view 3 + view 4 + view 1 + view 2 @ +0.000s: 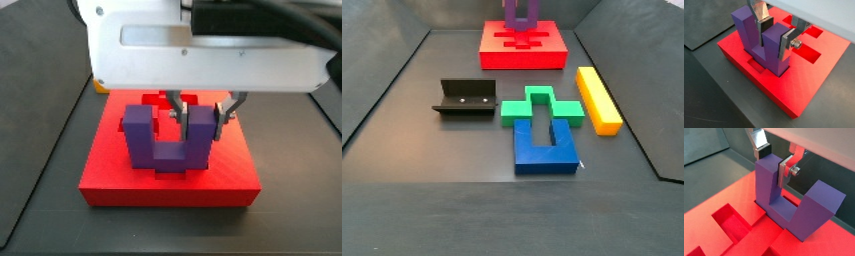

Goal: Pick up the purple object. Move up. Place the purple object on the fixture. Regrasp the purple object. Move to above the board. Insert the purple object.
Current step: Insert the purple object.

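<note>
We see the gripper (776, 34) clamped on one prong of the purple block (765, 44), which stands in a recess of the red board (811, 80); if it sits crooked, pressing down could jam it.

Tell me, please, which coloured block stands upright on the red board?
The purple object, gripped by the gripper; the green, blue and yellow blocks lie on the floor.

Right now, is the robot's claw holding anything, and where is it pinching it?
Yes. The gripper, above the board, holds the purple object by one upright prong.
</note>
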Robot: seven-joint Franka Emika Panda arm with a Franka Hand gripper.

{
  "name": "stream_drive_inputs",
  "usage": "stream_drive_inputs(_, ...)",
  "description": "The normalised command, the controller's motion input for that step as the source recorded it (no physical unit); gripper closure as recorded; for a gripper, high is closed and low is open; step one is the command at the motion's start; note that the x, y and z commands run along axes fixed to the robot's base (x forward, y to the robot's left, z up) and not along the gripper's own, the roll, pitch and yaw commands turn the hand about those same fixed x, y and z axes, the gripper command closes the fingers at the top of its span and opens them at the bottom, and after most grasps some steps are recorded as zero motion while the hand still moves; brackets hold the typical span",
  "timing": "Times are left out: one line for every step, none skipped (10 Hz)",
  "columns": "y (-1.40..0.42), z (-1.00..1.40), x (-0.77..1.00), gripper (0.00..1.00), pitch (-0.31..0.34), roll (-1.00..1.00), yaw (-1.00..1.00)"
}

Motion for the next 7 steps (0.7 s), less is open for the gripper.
stream_drive_inputs(0.0, -0.59, 0.3, 1.0, -0.009, -0.02, 0.0)
stream_drive_inputs(0.0, -0.69, 0.4, 1.0, 0.0, -0.03, 0.0)
stream_drive_inputs(0.0, -0.68, 0.41, 1.0, 0.0, -0.03, 0.0)
stream_drive_inputs(0.0, -0.44, 0.18, 1.0, 0.0, -0.03, 0.0)
stream_drive_inputs(0.0, -0.16, 0.05, 1.0, 0.009, -0.02, 0.0)
stream_drive_inputs(0.0, -0.14, 0.05, 1.0, 0.014, -0.01, 0.0)
stream_drive_inputs(0.0, -0.13, 0.08, 1.0, 0.0, 0.0, 0.0)
